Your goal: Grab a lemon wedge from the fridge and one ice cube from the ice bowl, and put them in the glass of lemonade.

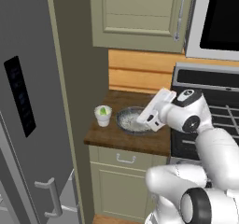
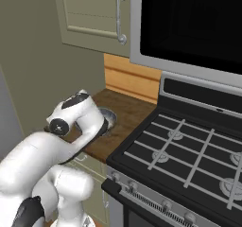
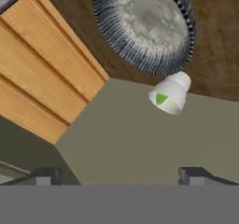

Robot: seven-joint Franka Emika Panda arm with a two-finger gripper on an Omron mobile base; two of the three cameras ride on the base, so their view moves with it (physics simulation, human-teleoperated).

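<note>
We are hovering our claw [image 3: 116, 175], jaws wide apart and empty, above the ice bowl [image 1: 131, 119] on the worktop [image 1: 122, 136]; the lemon wedge [image 1: 102, 110] is sitting in the glass of lemonade [image 1: 103, 116] beside it. We are aiming to drop straight onto one cube.

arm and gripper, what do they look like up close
The arm is glossy white with rounded, bulbous segments and dark grey or black caps at the joints. The hand is a flat white block. The gripper has two small dark grey fingertips. No cables show.
</note>
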